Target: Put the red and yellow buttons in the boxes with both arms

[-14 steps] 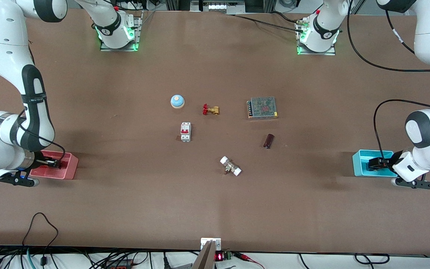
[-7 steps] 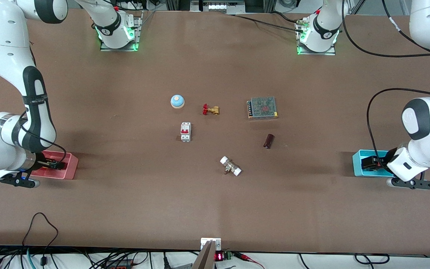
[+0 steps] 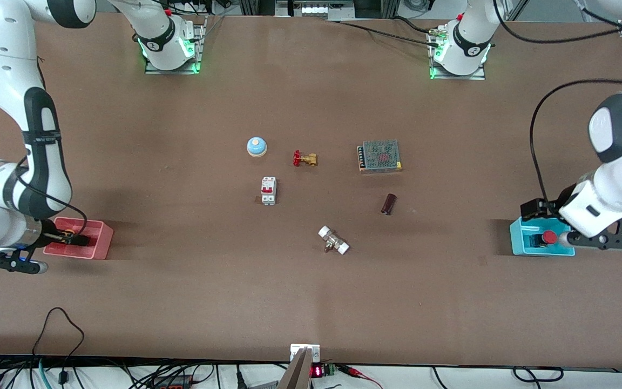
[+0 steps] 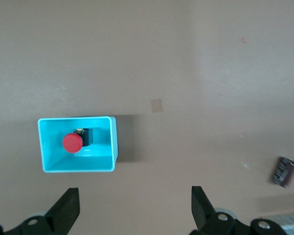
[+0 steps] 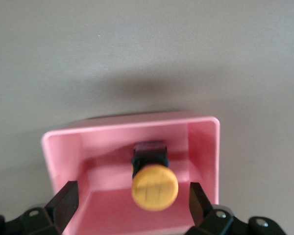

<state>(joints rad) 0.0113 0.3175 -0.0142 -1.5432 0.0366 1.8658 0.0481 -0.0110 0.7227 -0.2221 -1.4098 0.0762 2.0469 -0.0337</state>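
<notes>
Front view: both buttons lie in their boxes
Red button (image 3: 548, 237) sits in the cyan box (image 3: 516, 237) under the left gripper (image 4: 134, 208); yellow button (image 5: 154, 187) in the pink box (image 5: 203, 142) under the right gripper (image 5: 132, 208) (both spread wide, empty, apparently after release)

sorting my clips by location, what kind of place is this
Most likely a robotics lab test bench: two arm bases bolted to a brown table, loose cables along its edge, and electrical parts laid out as props, such as a circuit breaker and a power supply.
</notes>
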